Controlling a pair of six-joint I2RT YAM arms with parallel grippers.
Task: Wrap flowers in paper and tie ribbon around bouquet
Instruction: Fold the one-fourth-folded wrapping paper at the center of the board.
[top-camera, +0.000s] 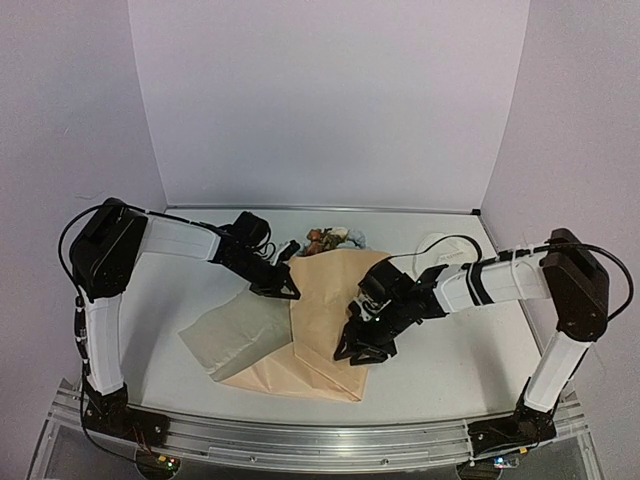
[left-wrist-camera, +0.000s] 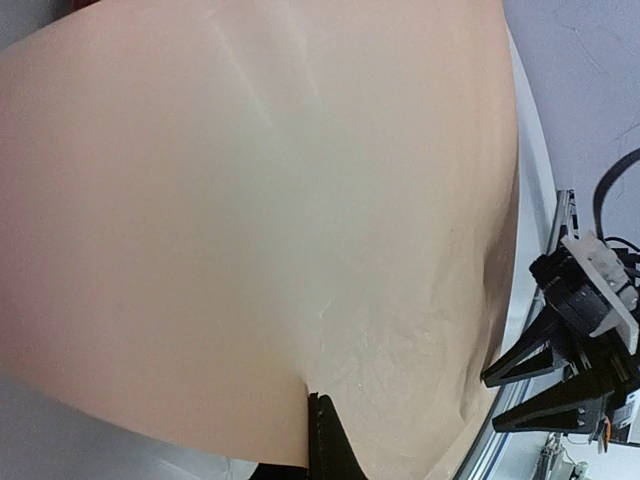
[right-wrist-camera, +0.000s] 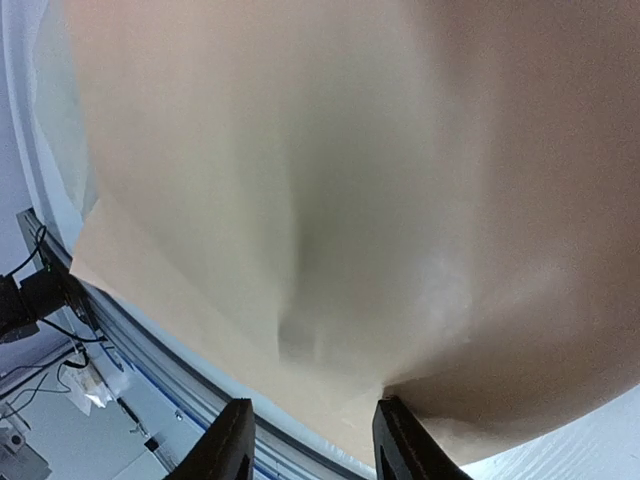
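the paper (top-camera: 325, 300) lies folded mid-table, long axis running near to far. a pale grey-green sheet (top-camera: 232, 335) juts from its left. the left gripper (top-camera: 291, 291) is pinched closed on the paper's left edge. the right gripper (top-camera: 350, 358) gapes over its near part. the flowers (top-camera: 325, 240) show only their heads, pointing at the back wall; the stems are hidden. the ribbon (top-camera: 440, 245) is faint.

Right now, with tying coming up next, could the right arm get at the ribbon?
Probably yes. The ribbon lies uncovered on the table just beyond the right forearm, and the right hand is open and empty at the near edge of the paper. It would need to swing back around, though.
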